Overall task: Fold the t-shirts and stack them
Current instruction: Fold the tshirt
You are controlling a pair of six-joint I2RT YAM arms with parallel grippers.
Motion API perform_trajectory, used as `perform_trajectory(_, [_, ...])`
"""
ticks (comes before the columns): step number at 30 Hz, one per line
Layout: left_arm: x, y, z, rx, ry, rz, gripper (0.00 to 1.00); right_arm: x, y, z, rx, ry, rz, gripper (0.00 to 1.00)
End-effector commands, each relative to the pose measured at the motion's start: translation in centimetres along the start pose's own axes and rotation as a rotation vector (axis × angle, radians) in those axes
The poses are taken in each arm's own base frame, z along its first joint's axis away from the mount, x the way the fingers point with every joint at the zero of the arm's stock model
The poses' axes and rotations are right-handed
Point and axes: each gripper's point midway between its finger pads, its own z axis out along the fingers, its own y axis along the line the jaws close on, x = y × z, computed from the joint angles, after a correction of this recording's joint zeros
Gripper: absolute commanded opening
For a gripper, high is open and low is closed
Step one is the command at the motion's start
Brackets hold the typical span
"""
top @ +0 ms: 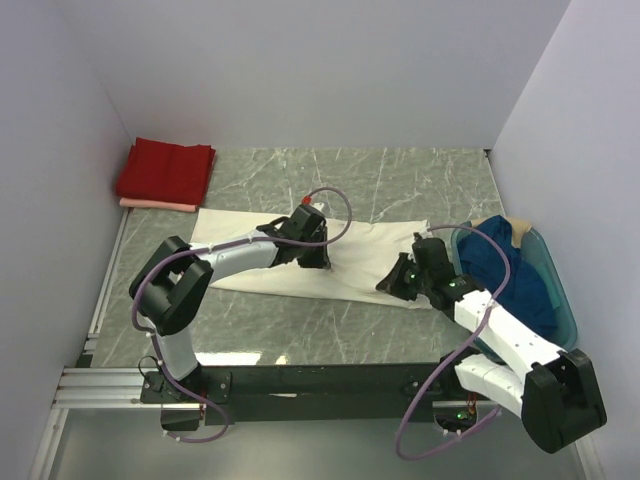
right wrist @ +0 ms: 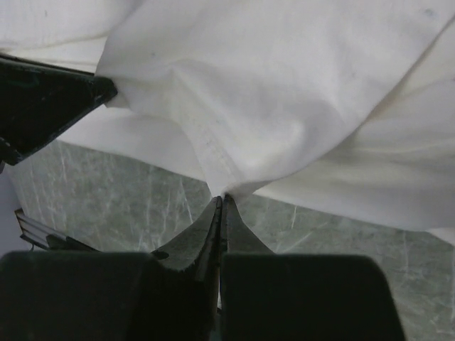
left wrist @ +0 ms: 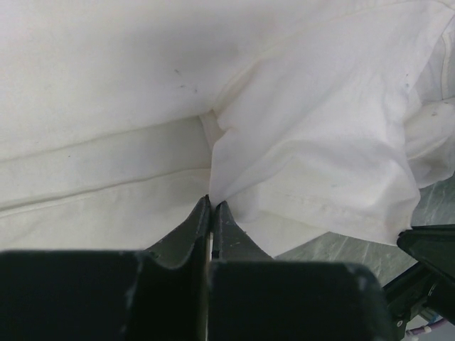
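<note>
Table (top: 380,190): top in grey-green marble pattern with pale veins, slightly glossy, with a bright patch of glare near the front edge at left. Plain panel walls enclose it on three sides: left wall (top: 50,200), far wall (top: 320,70), right wall (top: 580,150), all pale with a faint lilac cast. The walls meet the top at its left, far and right edges. A silver metal rail (top: 108,285) runs along the left edge. A black bar (top: 330,380) crosses the near edge, joined to slotted aluminium framing (top: 100,388) at near left. Light is even and diffuse, with soft shadows.
</note>
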Motion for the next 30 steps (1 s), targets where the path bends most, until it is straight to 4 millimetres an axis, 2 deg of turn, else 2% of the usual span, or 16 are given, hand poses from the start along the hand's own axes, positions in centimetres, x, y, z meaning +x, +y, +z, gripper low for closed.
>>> perform_trajectory(1, [-1.5,-1.3,-1.3,0.043,-0.023,-0.006,0.04,0.6,0.1,0.2,0.005,-0.003,0.02,0.0])
perform_trajectory(10, [-1.3,-0.6,-0.4,0.034,0.004,-0.01,0.09,1.6,-0.4,1.1,0.024,0.031,0.014,0.0])
perform_trajectory(13, [-1.3,-0.4,-0.2,0.025,0.013,-0.008,0.1,1.3,-0.7,0.3,0.067,0.028,-0.009,0.0])
perform_trajectory(15, [-1.2,-0.5,-0.2,0.029,0.018,-0.003,0.1,0.4,-0.2,-0.5,0.069,0.005,-0.031,0.0])
perform_trajectory(19, [-1.4,-1.0,-0.2,0.051,0.023,0.004,0.12,0.2,-0.6,-1.7,0.115,0.009,-0.057,0.0])
perform_trajectory(23, [-1.3,-1.1,0.1,0.059,0.034,0.002,0.14,-0.1,-0.4,-2.0,0.114,-0.003,-0.058,0.0])
perform_trajectory(30, [-0.6,-0.6,0.4,0.049,0.05,0.004,0.19,2.1,-2.0,-0.5,0.116,0.049,-0.021,0.0])
